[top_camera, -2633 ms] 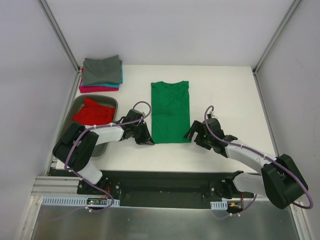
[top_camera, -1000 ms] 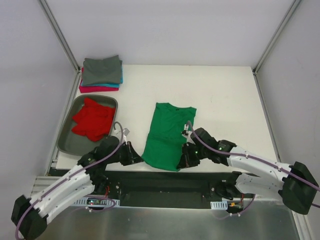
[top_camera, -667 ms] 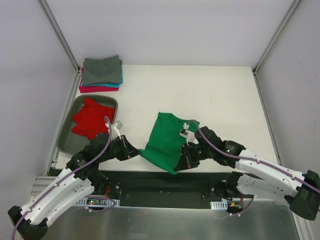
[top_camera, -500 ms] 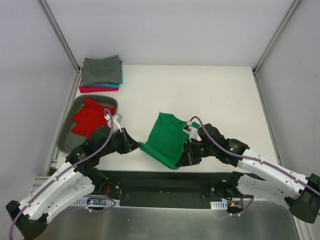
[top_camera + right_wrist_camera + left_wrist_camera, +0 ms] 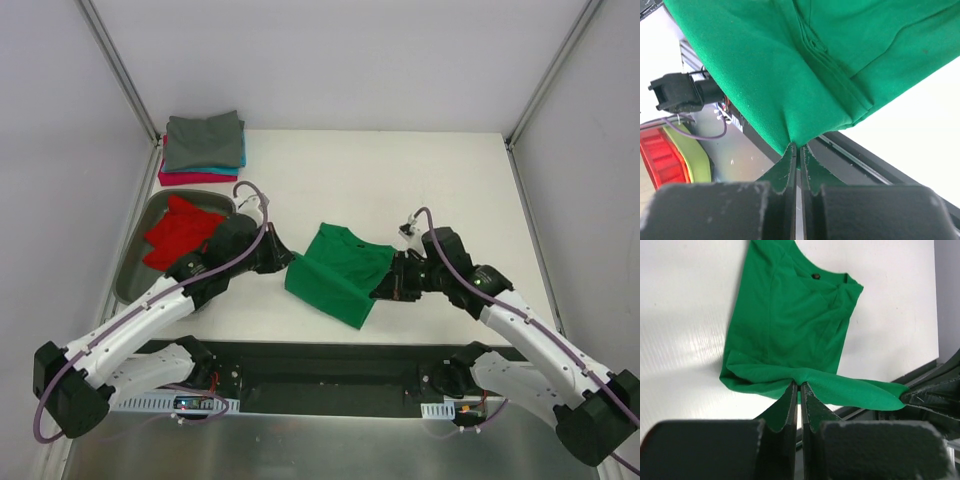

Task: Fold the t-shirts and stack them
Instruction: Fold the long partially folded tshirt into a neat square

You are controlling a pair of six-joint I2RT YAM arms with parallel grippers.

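A bright green t-shirt [image 5: 340, 272] hangs partly lifted off the white table [image 5: 470, 190], its collar end resting on the surface. My left gripper [image 5: 287, 264] is shut on the shirt's left bottom corner, with the cloth [image 5: 790, 320] bunched at the fingertips [image 5: 792, 390]. My right gripper [image 5: 381, 293] is shut on the right bottom corner, the hem [image 5: 790, 75] pinched between its fingertips [image 5: 790, 150]. A red t-shirt [image 5: 183, 233] lies crumpled in the grey tray [image 5: 140, 285]. Grey, teal and pink-magenta folded t-shirts [image 5: 203, 145] are stacked at the back left.
The tray stands at the left edge of the table, close behind my left arm. A black rail [image 5: 330, 365] runs along the near edge. Metal frame posts [image 5: 120, 65] rise at both back corners.
Both grippers have carried the green t-shirt's bottom edge up and away from the near edge toward the collar. The lower half now hangs doubled over the upper half.
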